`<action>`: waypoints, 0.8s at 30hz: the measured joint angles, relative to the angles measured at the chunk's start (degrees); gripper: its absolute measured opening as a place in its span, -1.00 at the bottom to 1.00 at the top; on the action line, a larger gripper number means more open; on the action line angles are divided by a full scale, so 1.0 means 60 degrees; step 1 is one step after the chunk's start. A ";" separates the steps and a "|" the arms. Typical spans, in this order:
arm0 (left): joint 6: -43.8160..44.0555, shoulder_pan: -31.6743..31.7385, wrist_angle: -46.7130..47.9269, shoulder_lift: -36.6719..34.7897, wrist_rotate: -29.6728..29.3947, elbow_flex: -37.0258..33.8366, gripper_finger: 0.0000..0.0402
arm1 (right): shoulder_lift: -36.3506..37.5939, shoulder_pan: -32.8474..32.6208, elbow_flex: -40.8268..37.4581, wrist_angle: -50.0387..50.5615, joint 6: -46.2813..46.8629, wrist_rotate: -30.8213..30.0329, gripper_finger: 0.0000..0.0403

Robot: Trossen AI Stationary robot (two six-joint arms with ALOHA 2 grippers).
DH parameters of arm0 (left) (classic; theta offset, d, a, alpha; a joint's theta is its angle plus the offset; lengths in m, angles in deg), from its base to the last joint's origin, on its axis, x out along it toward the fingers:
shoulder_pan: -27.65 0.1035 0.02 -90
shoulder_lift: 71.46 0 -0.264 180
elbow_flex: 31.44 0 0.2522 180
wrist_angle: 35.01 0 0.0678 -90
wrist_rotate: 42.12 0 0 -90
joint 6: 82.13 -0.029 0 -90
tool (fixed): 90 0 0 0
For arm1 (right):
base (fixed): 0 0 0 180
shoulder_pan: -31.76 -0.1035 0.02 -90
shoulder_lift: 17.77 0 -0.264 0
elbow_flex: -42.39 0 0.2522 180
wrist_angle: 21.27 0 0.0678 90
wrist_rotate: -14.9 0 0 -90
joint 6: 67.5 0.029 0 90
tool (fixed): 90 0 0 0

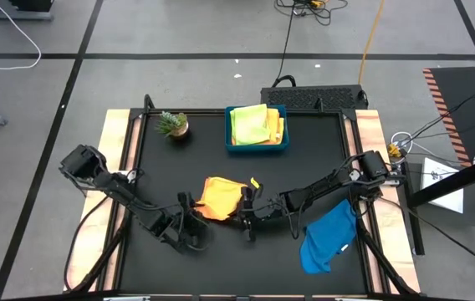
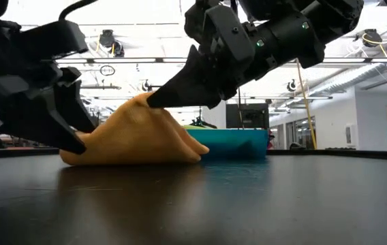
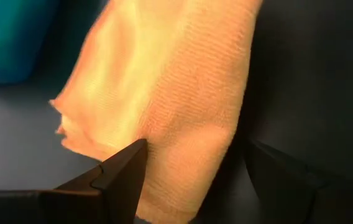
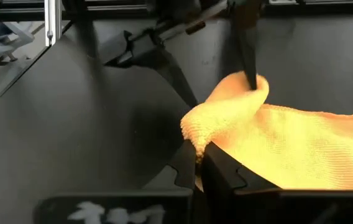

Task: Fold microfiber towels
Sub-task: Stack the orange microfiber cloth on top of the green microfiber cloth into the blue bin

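Presently, the orange towel (image 1: 219,197) lies rumpled on the black table (image 1: 304,150), near its middle and toward the near edge, with both arms at it. The right gripper (image 1: 247,219) sits at the towel's right edge with its jaws pressed together, pinching a fold of the orange cloth; the right wrist view shows the nap bunched between the dark fingers (image 4: 217,171). In the low view the pinched edge is raised into a peak while the rest of the cloth rests on the table. The left gripper (image 1: 189,224) stands at the towel's near-left corner with its jaws spread wide; the left wrist view shows 1 finger (image 3: 123,171) touching the cloth and the other apart from it. A blue towel (image 1: 328,237) lies crumpled at the near right of the table. At the far side, the blue tray (image 1: 257,146) holds yellow and lime green towels (image 1: 252,124). A small potted plant (image 1: 173,125) stands left of the tray.
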 joint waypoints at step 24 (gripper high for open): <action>-0.1504 0.0873 -0.0888 -0.0035 0.1930 0.0124 0.35 | 0.0000 -0.0007 -0.0004 0.0279 -0.0006 0.0503 -0.98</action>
